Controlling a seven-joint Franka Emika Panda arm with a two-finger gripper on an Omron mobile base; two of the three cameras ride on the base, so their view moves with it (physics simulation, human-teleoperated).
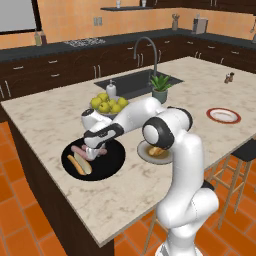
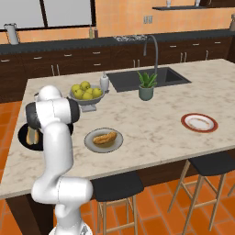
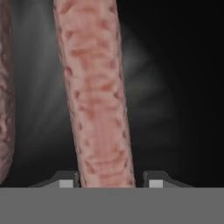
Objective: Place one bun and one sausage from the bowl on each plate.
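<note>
The black bowl (image 1: 113,167) lies near the counter's front-left edge and holds one bun (image 1: 79,164) and two sausages. My gripper (image 1: 92,154) reaches down into it. In the hand view one sausage (image 3: 94,96) runs lengthwise between my fingertips (image 3: 65,183), which stand tight against its sides on the dark bowl (image 3: 183,87) floor. The other sausage (image 3: 3,87) lies at the left edge. A second bun (image 2: 105,137) rests on the grey plate (image 2: 90,140). The red-rimmed plate (image 2: 198,122) sits bare at the right.
A grey bowl of yellow-green fruit (image 1: 107,105) stands just behind the black bowl. Behind it are a soap bottle (image 1: 111,90), a sink (image 1: 130,82) and a potted plant (image 1: 160,87). Stools stand under the counter's near edge.
</note>
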